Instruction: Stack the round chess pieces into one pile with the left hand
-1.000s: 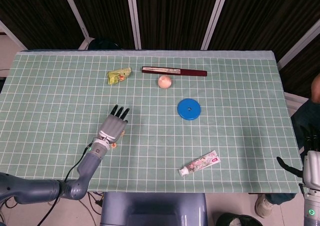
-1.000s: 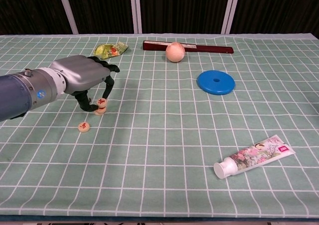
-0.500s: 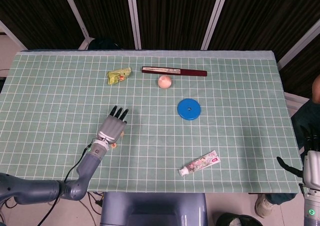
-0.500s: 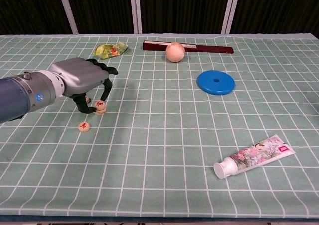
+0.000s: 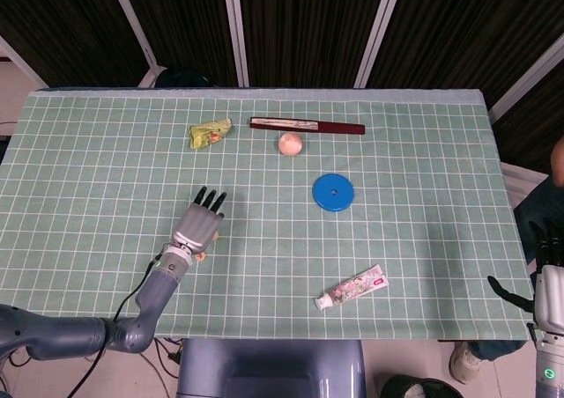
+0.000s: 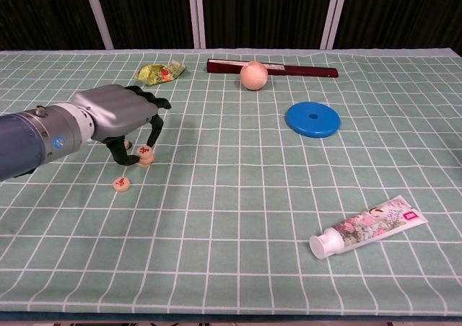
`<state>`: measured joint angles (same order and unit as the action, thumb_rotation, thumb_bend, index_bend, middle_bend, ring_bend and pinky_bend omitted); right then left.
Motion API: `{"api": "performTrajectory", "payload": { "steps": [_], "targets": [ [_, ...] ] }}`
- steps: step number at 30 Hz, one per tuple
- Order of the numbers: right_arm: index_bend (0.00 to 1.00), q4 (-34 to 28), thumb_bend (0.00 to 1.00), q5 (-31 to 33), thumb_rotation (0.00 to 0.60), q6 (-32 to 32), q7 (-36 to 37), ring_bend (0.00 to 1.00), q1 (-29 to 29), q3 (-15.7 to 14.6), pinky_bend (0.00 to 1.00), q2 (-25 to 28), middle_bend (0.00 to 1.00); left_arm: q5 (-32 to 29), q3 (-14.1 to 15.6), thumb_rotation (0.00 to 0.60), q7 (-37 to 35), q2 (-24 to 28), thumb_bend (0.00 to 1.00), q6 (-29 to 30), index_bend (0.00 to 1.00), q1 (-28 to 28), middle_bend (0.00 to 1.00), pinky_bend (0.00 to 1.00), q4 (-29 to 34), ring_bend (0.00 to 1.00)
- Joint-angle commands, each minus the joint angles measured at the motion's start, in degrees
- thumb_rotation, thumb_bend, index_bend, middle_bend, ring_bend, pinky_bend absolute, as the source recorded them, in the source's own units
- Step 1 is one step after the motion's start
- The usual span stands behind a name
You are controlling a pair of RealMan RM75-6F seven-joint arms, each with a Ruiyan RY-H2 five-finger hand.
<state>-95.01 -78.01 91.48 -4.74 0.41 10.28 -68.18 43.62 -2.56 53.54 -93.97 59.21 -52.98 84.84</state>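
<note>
Lowered since 1.0 s ago: left hand [image 6: 119, 117] pinching chess piece [image 6: 145, 153] | second piece [image 6: 121, 184] nearby | right hand [image 5: 548, 285] unclear

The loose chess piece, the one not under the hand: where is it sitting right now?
In the chest view the loose chess piece lies flat on the green cloth at the left, nearer the camera than the left hand and the small pile.

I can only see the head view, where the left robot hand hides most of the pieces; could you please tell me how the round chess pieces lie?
Observer: In the chest view, a round wooden chess piece with a red mark lies on top of another, right under the fingertips of the left robot hand.
Operator: Thank you. Is any piece outside that pile?
Observer: Yes, a lone chess piece lies flat on the green checked cloth, apart from the pile and nearer the table's front edge.
</note>
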Motion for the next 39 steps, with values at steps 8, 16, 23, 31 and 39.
{"api": "performTrajectory", "payload": {
  "steps": [8,16,23,31,39],
  "targets": [
    [0.09,0.0,0.23,-0.1,0.6,0.0,0.0,0.0,0.0,-0.1,0.0,0.0,0.01,1.6,-0.3,0.6,0.1,2.7,0.3,3.4,0.44,1.0,0.01,0.0,3.2,0.0],
    [0.09,0.0,0.23,0.0,0.6,-0.2,-0.1,0.0,0.1,-0.1,0.0,-0.1,0.01,5.8,0.9,0.6,-4.8,10.2,0.25,6.8,0.39,5.0,0.0,0.0,10.5,0.0],
    [0.09,-0.1,0.23,-0.2,0.6,0.0,-0.1,0.0,0.0,-0.1,0.0,0.0,0.01,15.9,6.2,0.6,-17.2,16.2,0.21,7.8,0.39,11.8,0.0,0.0,14.1,0.0],
    [0.09,-0.1,0.23,-0.4,0.6,0.0,0.1,0.0,0.0,-0.2,0.0,0.1,0.01,22.4,9.0,0.6,-21.5,13.5,0.19,8.0,0.38,15.8,0.0,0.0,8.3,0.0],
    [0.09,-0.3,0.23,-0.1,0.6,-0.2,0.4,0.0,0.0,-0.2,0.0,0.2,0.01,26.0,7.3,0.6,-22.2,8.4,0.2,8.2,0.38,16.6,0.0,0.0,3.4,0.0]
  ]
}}
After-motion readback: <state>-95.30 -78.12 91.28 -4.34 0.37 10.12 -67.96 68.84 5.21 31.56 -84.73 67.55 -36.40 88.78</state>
